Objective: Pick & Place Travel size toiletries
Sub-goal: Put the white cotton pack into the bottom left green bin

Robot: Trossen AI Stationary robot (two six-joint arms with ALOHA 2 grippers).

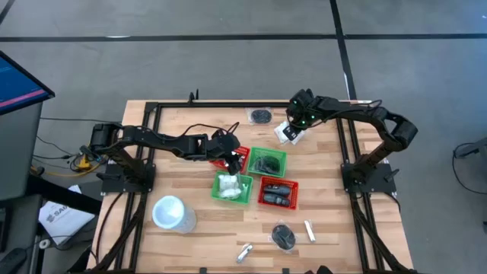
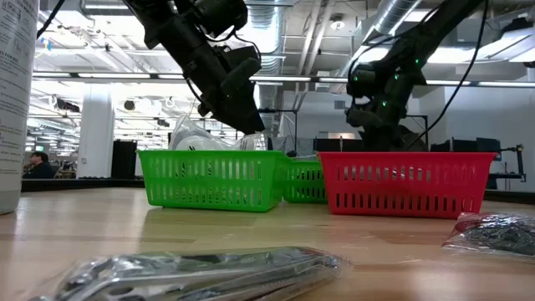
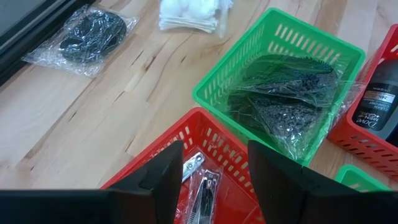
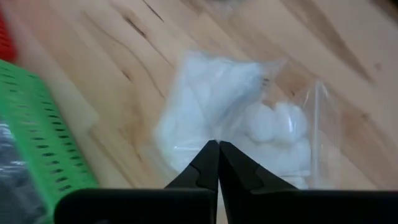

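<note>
My right gripper (image 1: 292, 129) is at the far right of the table, shut on a white crinkly packet of cotton balls (image 4: 249, 124), which also shows in the left wrist view (image 3: 189, 14). My left gripper (image 3: 211, 180) is open and empty over a red basket (image 3: 214, 140) that holds silvery clippers (image 3: 202, 186). A green basket (image 3: 280, 68) beside it holds dark wrapped pieces (image 3: 286, 93). A black round bundle in clear wrap (image 1: 260, 116) lies on the table at the far side. Another black bundle (image 1: 284, 236) and two silvery metal tools lie near the front edge. My right gripper pinches the packet's clear wrap (image 4: 211, 132) between its two fingertips, near the middle of the packet's near edge. The fingers come from above, slanting down. Whether the packet is lifted off the table I cannot tell.
Two more baskets stand nearer the front: a green one with white packets (image 1: 232, 187) and a red one with dark bottles (image 1: 278, 192). A large white cup (image 1: 171, 213) stands at the front left. A black frame (image 1: 152, 106) runs around the table's edges.
</note>
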